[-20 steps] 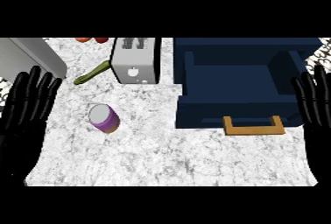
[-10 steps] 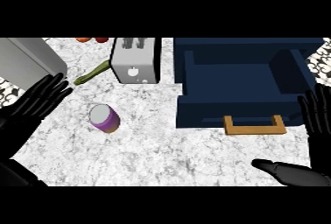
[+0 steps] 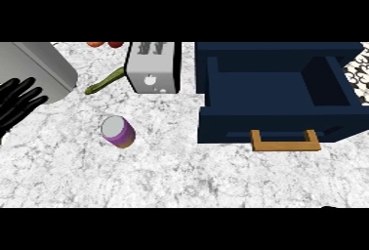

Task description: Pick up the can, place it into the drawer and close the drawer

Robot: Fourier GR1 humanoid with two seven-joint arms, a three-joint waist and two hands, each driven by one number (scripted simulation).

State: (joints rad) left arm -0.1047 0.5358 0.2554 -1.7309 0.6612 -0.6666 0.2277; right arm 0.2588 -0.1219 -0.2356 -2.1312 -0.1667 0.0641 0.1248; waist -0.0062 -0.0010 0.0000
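Note:
The can (image 3: 117, 132), purple with a grey top, stands upright on the marble counter (image 3: 180, 176), left of centre. The navy drawer (image 3: 216, 83) is pulled open at the right, its wooden handle (image 3: 285, 142) facing me, and nothing shows inside it. My left hand (image 3: 18, 101) rests at the left edge with its fingers straight and spread, well left of the can and apart from it. Of my right hand only a tiny dark sliver (image 3: 329, 207) shows at the lower edge, below the drawer's handle.
A silver toaster (image 3: 151, 68) stands behind the can, with a green vegetable (image 3: 105, 81) lying to its left. A grey appliance (image 3: 36, 66) fills the back left corner. Red and orange items (image 3: 105, 44) sit at the back edge.
My right hand has left the right edge and sunk almost out of the picture at the bottom. The left hand has drawn back toward the left edge. Can and drawer are unmoved.

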